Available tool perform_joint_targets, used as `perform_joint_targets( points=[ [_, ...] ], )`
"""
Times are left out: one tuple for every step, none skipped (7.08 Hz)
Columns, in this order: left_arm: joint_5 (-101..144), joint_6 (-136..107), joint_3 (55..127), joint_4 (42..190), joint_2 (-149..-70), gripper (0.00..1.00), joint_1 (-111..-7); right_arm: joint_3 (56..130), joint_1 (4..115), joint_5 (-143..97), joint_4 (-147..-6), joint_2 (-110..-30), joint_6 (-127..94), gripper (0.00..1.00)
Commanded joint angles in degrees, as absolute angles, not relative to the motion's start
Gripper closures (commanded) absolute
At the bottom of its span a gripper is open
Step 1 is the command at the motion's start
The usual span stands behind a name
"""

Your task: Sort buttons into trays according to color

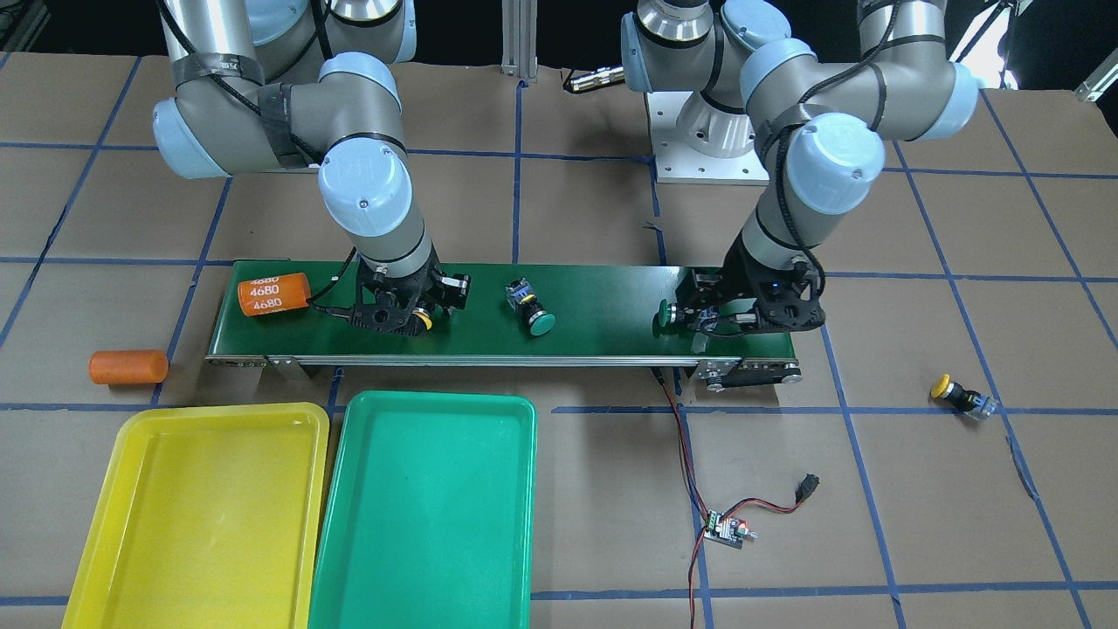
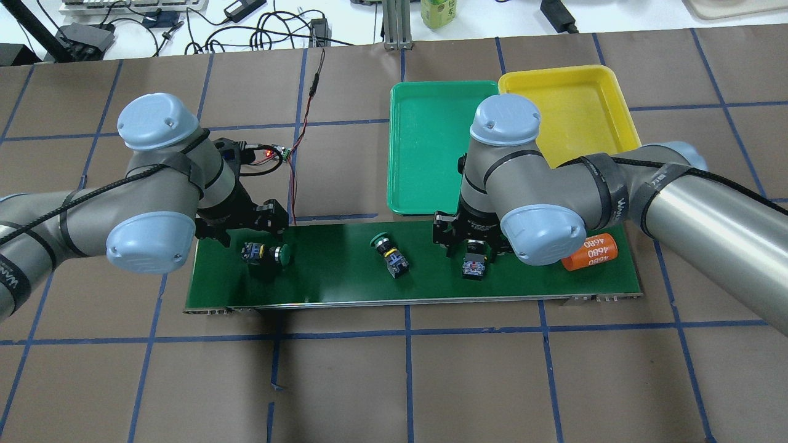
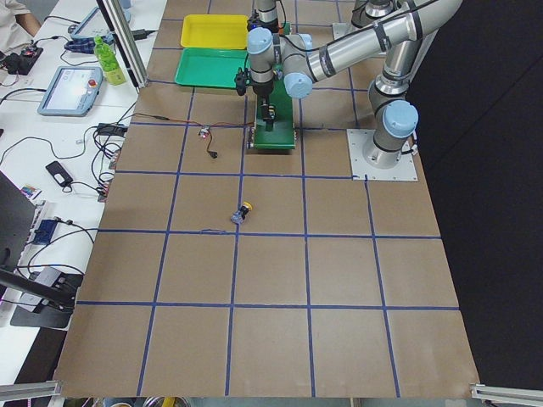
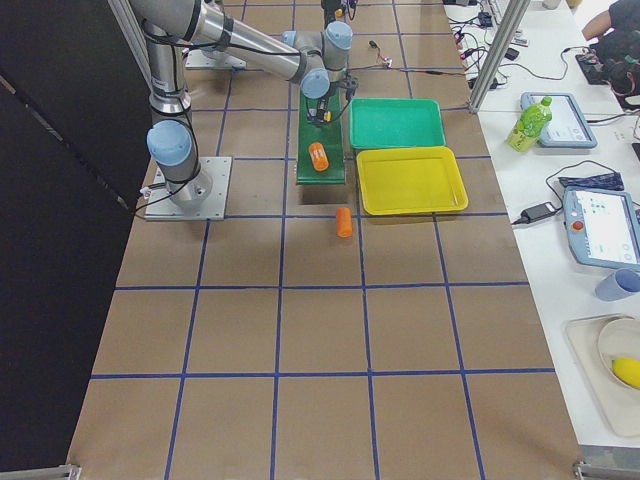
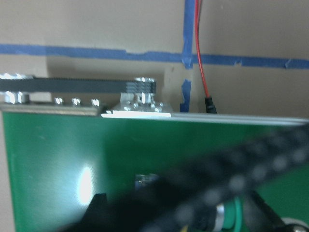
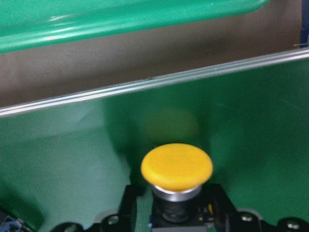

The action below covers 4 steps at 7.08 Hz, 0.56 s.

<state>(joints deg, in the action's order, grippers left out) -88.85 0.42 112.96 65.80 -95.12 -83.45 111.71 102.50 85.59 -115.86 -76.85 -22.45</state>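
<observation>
Nearest in the front-facing view, on the operators' side of the conveyor belt (image 1: 603, 301), the yellow tray (image 1: 196, 515) and the green tray (image 1: 428, 515) lie side by side on the counter (image 1: 576, 218). They sit off the half of the belt toward the robot's right, the yellow one further out, and neither holds a button. On the same side of the belt, nearer its other end, a small circuit board (image 1: 725, 528) lies with red and black wires that run up to the belt's frame. A loose yellow button (image 1: 956, 393) lies on its side on the counter, well apart from the belt, beyond its end on the robot's left. A plain orange cylinder (image 1: 128, 367) lies just past the opposite end.

On the belt itself, an orange cylinder marked 4680 (image 1: 273, 295) lies at the end on the robot's right. Beside it the right pincer (image 1: 409, 320) is open around the dark body of a second yellow button (image 6: 176, 166), whose cap points toward the green tray. Near the middle of the belt a green button (image 1: 531, 313) lies tilted, untouched and clear of both arms. Toward the end on the robot's left, the left pincer (image 1: 706, 316) is down at the belt with its fingers (image 5: 99, 210) apart, one on each side of another green button (image 1: 667, 314), whose cap points along the belt toward its middle.
</observation>
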Motion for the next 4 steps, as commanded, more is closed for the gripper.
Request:
perform_joint_targets(
  points=[
    [-89.12, 14.39, 104.18, 73.37, -97.01, 0.00, -72.32, 111.71, 102.22, 85.87, -115.23, -78.73, -22.50, 1.00],
    [-89.03, 22.77, 102.93, 72.61, -99.29, 0.00, -65.20, 110.40, 101.78, 86.04, -115.40, -81.53, -22.50, 1.00],
    [-89.03, 33.12, 102.14, 71.81, -101.23, 0.00, -61.56, 108.04, 99.52, 86.65, -115.49, -82.43, -22.41, 1.00],
    [-89.12, 45.93, 102.04, 66.85, -104.21, 0.00, -58.65, 105.23, 94.27, 87.44, -115.14, -82.09, -20.67, 1.00]
  ],
)
